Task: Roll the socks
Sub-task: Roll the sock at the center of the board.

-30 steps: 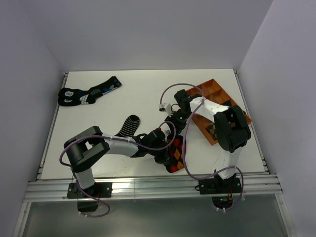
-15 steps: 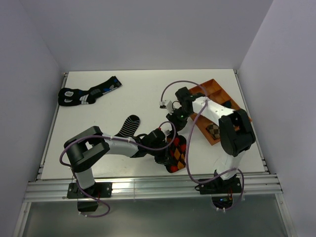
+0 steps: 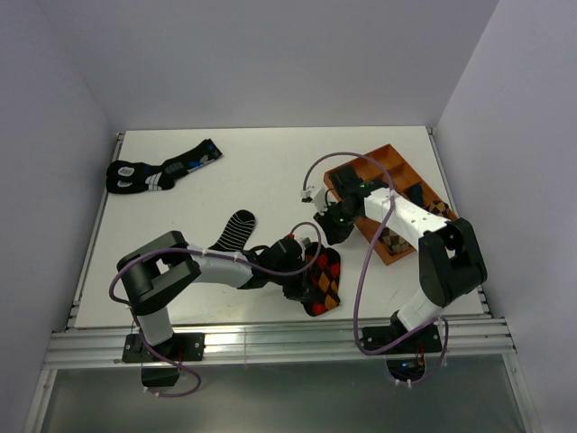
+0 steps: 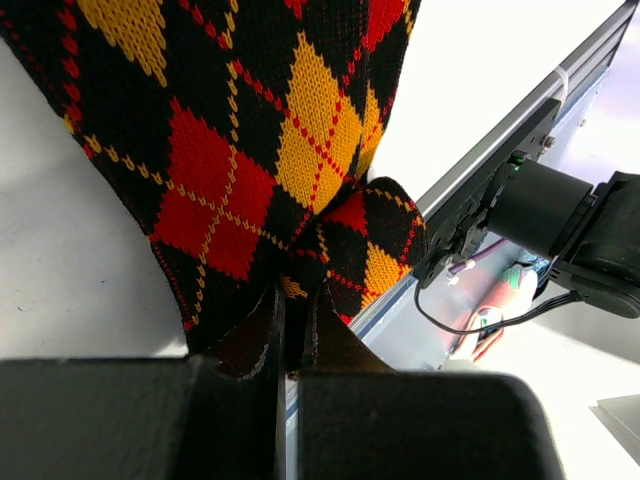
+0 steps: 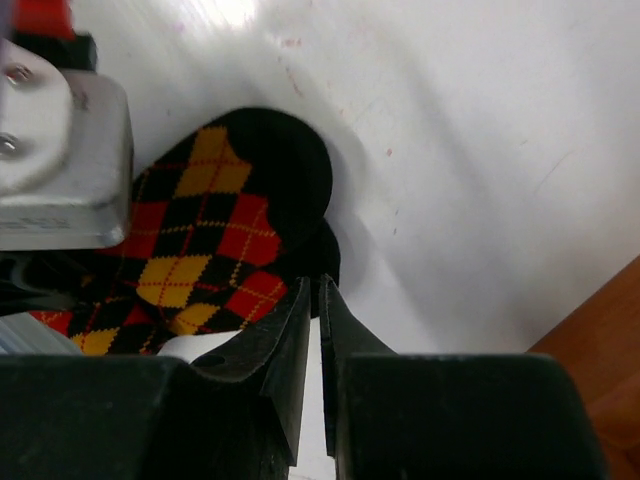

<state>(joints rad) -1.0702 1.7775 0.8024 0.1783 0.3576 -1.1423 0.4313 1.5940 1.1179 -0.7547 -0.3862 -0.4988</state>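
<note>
- Black knit patterned with red and orange argyle diamonds forms the long sock, which is laid on the white surface near its front edge, between the two arms.
- The lower edge of this sock is bunched into a fold, and that fold is pinched by the left claw, whose jaws are clenched on the fabric.
- The right claw is held just beyond the sock's rounded black end. Its jaws are drawn almost together and nothing is seen between them.
- A short black ankle sock with thin white stripes is laid flat to the left of the argyle one. Its near end is hidden by the left arm.
- An orange compartment tray is set at the right side of the surface, and a brown-checked bundle is kept in its near compartment.
- Black socks with blue and white marks are left at the far left corner, well apart from both claws.
</note>
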